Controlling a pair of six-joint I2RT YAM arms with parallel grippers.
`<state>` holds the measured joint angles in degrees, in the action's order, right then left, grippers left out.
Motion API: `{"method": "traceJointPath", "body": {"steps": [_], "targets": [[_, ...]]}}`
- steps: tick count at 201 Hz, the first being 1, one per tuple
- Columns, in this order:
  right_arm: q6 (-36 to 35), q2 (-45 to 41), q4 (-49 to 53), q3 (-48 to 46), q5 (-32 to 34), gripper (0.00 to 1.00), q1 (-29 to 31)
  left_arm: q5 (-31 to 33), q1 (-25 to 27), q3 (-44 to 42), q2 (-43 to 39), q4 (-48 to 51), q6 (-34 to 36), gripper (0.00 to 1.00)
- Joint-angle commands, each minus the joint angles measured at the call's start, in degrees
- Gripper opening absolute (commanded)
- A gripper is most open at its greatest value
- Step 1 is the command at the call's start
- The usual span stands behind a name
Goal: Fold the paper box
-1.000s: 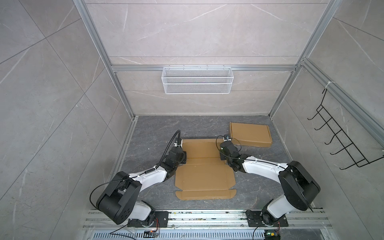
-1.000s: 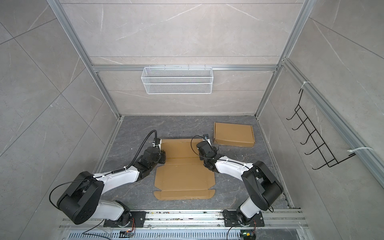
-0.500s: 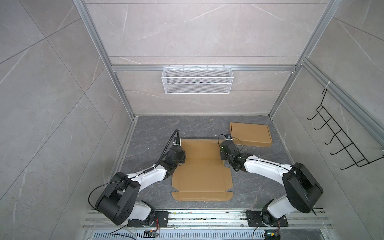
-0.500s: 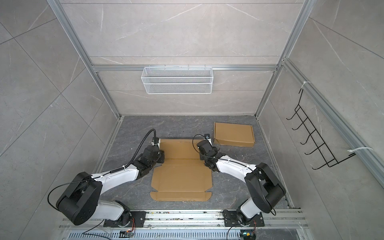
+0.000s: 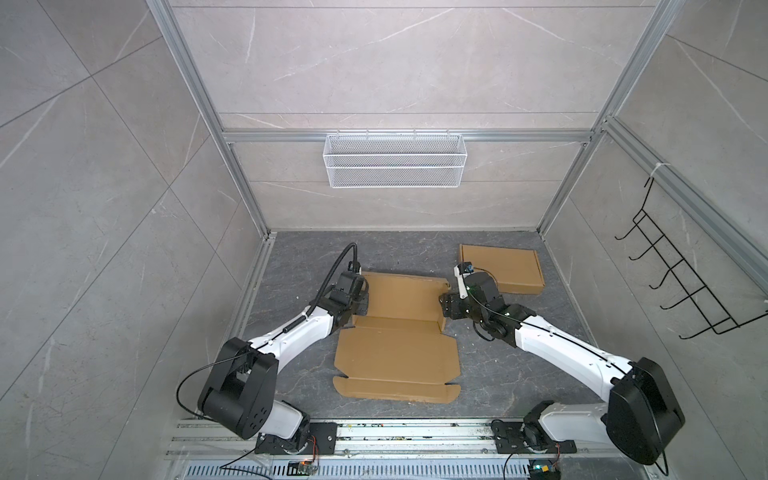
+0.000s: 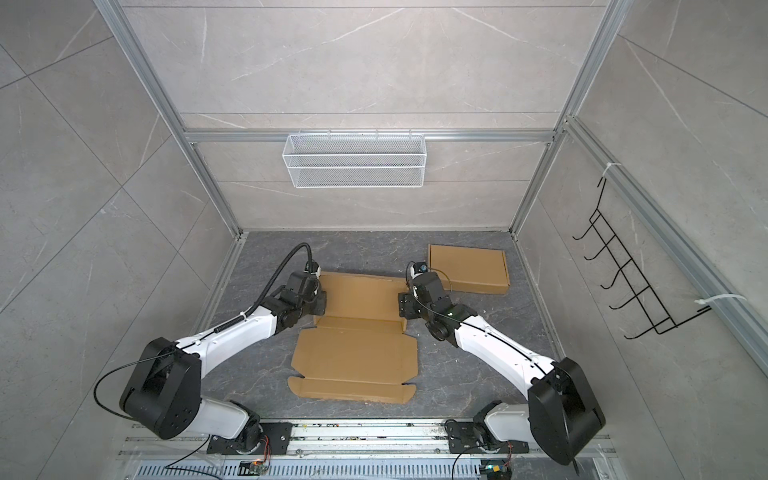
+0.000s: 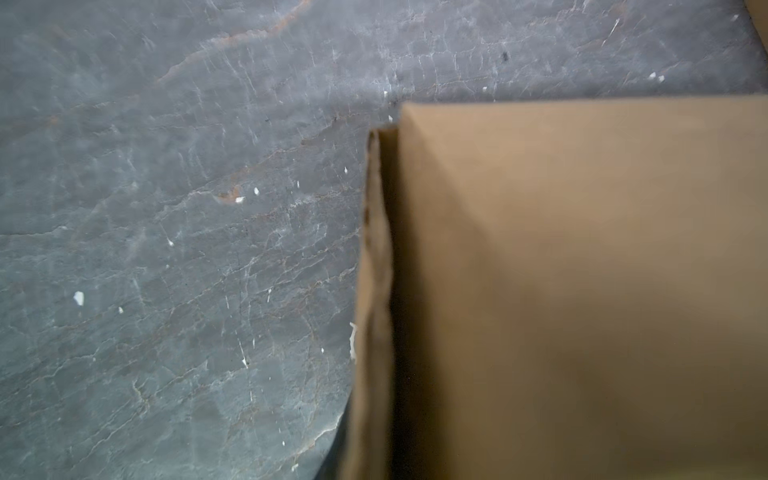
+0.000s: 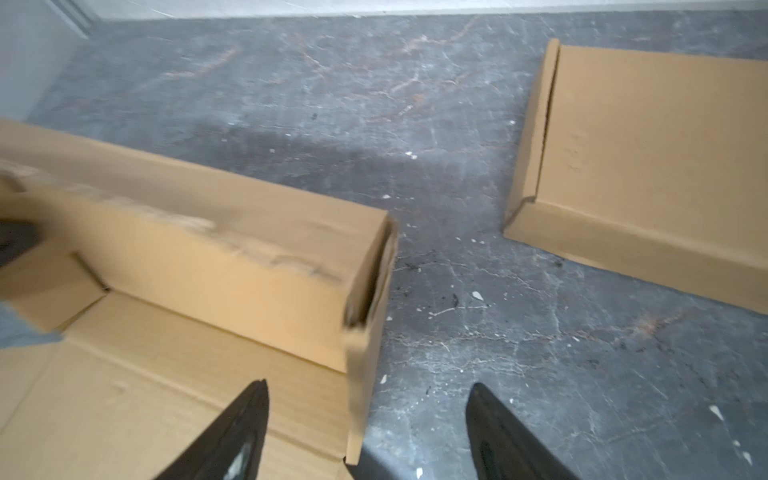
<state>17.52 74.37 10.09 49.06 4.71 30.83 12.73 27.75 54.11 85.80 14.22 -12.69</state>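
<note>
My right pincer (image 8: 368,386) stands wide open and holds nothing. Its two black fingers (image 8: 249,409) straddle the upright right side wall of the paper box (image 5: 399,353), one finger over the box floor and the other over the grey counter (image 5: 299,257); neither finger touches the cardboard as far as I can see.

My left pincer (image 5: 359,303) is closed at the box's left side wall. My left wrist camera shows that wall's thin edge running in close beneath it, but not my fingers, so I cannot tell whether they pinch the wall or only sit beside it.

The paper box lies in the middle of the counter between my two arms in both top views. Its far half is raised, with the back wall and the side walls standing. Its near half, the lid panel and its front flap, lies flat towards my bases.

A second box (image 5: 500,268), already closed, lies flat at the far right of the counter, apart from the first one.
</note>
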Motion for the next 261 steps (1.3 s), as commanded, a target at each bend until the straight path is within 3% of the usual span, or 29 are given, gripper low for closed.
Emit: {"method": "traceJointPath", "body": {"steps": [1,61,135,185,261], "targets": [[-1.93,-3.35,3.15,0.09,-7.08,0.77,-2.65,-7.05,-0.54,6.80,3.38,16.55,3.56,0.00],[-3.33,-2.48,4.39,4.59,-13.28,0.76,-8.07,-12.03,-0.76,23.26,13.67,42.57,10.95,0.00],[-4.06,1.85,3.53,4.33,-19.20,0.72,-8.07,-6.26,-1.04,39.66,28.35,54.93,12.85,0.09],[-6.94,7.42,6.39,7.05,-25.37,0.71,-7.51,-5.69,-1.04,47.65,35.48,58.04,11.82,0.27],[-13.01,22.59,16.38,20.11,-25.12,0.72,-3.89,-3.70,-1.25,57.48,34.89,57.77,11.68,0.59]]}}
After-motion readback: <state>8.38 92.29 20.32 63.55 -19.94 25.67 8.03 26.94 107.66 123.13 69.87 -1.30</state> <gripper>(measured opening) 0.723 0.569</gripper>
